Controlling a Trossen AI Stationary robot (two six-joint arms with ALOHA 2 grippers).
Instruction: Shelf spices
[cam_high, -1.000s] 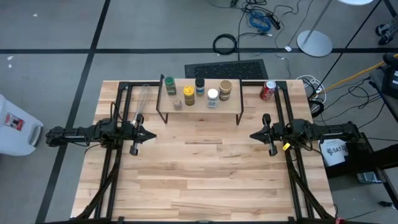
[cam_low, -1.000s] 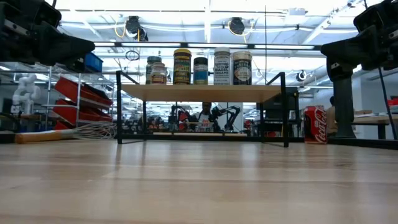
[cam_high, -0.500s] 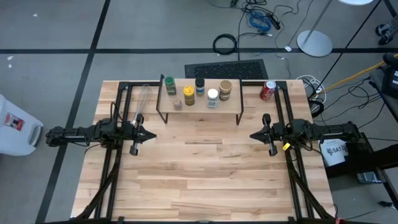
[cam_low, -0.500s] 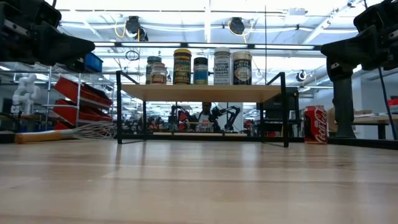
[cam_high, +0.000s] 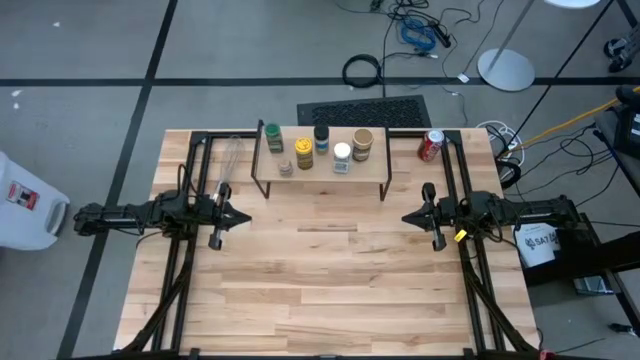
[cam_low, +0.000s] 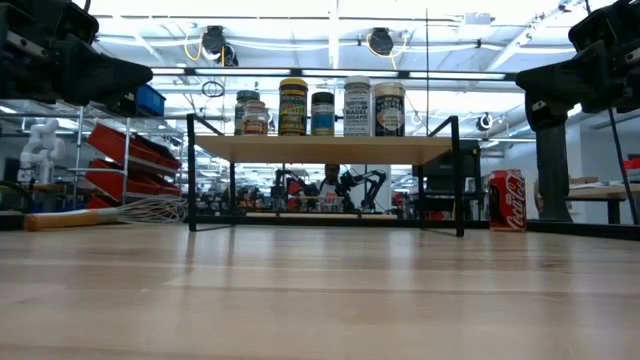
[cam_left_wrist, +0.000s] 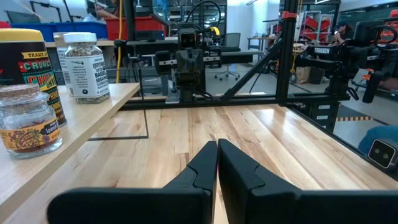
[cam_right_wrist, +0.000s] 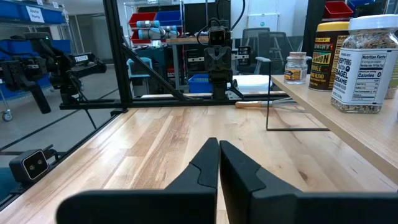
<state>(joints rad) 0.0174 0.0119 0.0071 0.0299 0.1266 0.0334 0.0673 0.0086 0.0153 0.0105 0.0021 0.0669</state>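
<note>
Several spice jars (cam_high: 320, 148) stand upright on the shelf (cam_high: 372, 162), a small light-wood board on thin black legs at the table's far middle; the low view shows the jars (cam_low: 320, 108) in a row on the board (cam_low: 320, 149). My left gripper (cam_high: 246, 216) hovers shut at the table's left, pointing level toward the right, with nothing in it (cam_left_wrist: 217, 149). My right gripper (cam_high: 404, 218) hovers shut at the table's right, pointing level toward the left, also with nothing in it (cam_right_wrist: 218, 149). Both are nearer than the shelf.
A wire whisk (cam_high: 229, 163) lies on the table left of the shelf. A red soda can (cam_high: 430, 146) stands right of it. Black frame rails (cam_high: 185, 255) run along both table sides. Bare wood (cam_high: 320, 280) spreads between the arms and toward the near edge.
</note>
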